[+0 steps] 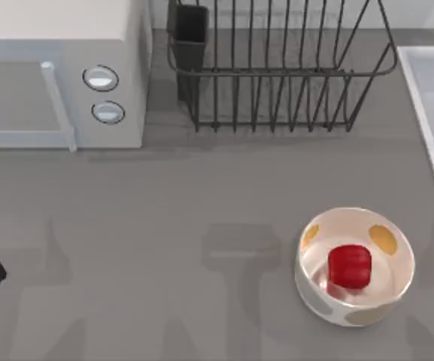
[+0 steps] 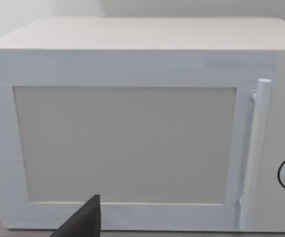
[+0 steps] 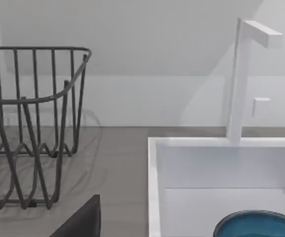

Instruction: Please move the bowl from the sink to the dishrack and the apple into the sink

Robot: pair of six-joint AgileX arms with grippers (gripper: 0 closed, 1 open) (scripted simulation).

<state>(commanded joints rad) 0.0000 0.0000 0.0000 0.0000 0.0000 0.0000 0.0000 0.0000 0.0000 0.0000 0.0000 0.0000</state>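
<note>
Apple [image 1: 350, 265] in spotted bowl [image 1: 356, 265], on table. Blue bowl [image 3: 259, 224] in sink [image 3: 153, 187], ahead of right gripper; dishrack [image 1: 277, 68] beside. Both grippers' openings: cannot tell.

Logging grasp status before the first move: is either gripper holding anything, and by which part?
Nothing looks held. The small glossy red apple sits free in the cream spotted bowl, and the round blue bowl lies in the pale sink. Finger states cannot be told.
</note>
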